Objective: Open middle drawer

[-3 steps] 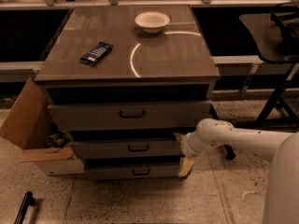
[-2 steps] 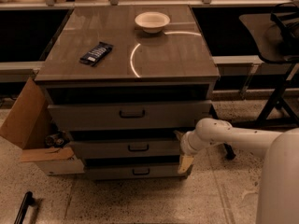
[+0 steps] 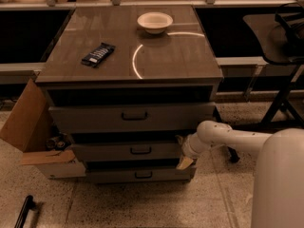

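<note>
The grey cabinet has three drawers stacked under its top. The middle drawer (image 3: 128,152) has a plain flat front of medium height and a small dark bar handle (image 3: 141,150) at its centre. It sits between the tallest drawer (image 3: 95,118) above and the slimmest drawer (image 3: 114,175) below. My gripper (image 3: 183,155) is at the end of the white arm (image 3: 223,137), which comes in from the right. It is at the right end of the middle drawer's front, well to the right of the handle.
A white bowl (image 3: 155,22) and a dark flat packet (image 3: 98,54) lie on the cabinet top (image 3: 180,56). An open cardboard box (image 3: 28,127) stands against the cabinet's left side. A chair (image 3: 285,42) is at the right. A dark bar (image 3: 23,212) lies on the floor at the lower left.
The arm has edged slightly left towards the cabinet's right side. The drawers look unmoved.
</note>
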